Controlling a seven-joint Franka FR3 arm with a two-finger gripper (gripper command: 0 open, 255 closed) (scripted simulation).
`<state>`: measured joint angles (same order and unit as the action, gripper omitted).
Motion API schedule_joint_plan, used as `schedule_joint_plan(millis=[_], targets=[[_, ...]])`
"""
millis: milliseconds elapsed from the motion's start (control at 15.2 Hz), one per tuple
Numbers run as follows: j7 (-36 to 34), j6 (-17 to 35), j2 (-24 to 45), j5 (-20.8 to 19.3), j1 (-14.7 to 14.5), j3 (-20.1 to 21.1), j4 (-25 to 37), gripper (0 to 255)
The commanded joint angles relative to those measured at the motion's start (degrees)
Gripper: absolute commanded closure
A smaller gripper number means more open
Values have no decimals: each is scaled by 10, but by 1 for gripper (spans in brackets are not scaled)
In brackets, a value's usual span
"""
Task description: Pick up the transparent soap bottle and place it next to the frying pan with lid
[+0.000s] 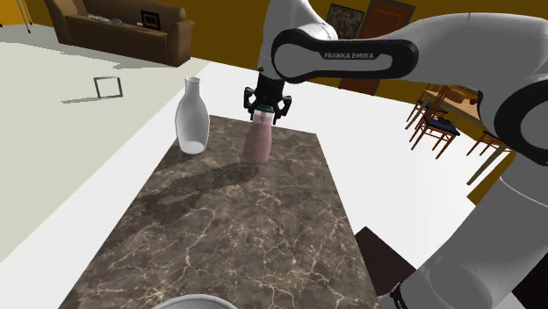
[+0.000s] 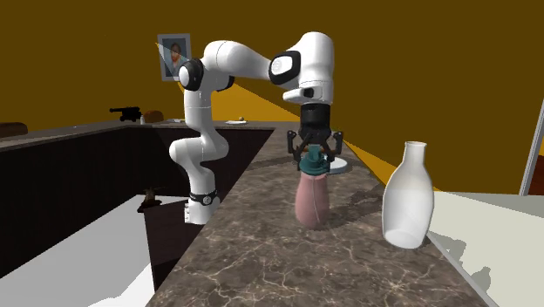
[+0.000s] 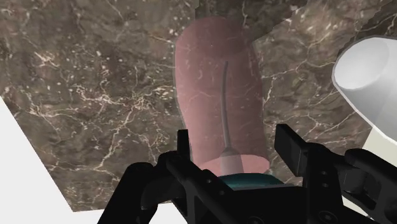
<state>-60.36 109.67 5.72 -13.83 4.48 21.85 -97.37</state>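
A see-through pinkish soap bottle (image 1: 257,142) (image 2: 312,199) (image 3: 219,95) with a teal pump top (image 3: 245,182) stands upright on the dark marble table (image 1: 237,228). My black gripper (image 1: 266,103) (image 2: 315,150) (image 3: 236,149) comes straight down onto it. Its fingers (image 3: 184,147) stand open on both sides of the teal top, so it is not yet shut on the bottle. A pale round rim (image 1: 198,301) (image 2: 342,166), probably the frying pan's lid, shows at the table end nearest the stand.
A tall white bottle-shaped vase (image 1: 191,118) (image 2: 408,196) (image 3: 369,76) stands close beside the soap bottle, toward the shoulder view's left. Beyond the table lie white floor, a brown sofa (image 1: 123,26) and wooden chairs (image 1: 435,118).
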Motion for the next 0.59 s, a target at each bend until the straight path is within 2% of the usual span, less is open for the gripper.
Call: schedule_joint_plan(millis=[0,528], targets=[[3,-15,-1,2,0,0,14,255],[13,-77,5,2,-4,2,83,255]])
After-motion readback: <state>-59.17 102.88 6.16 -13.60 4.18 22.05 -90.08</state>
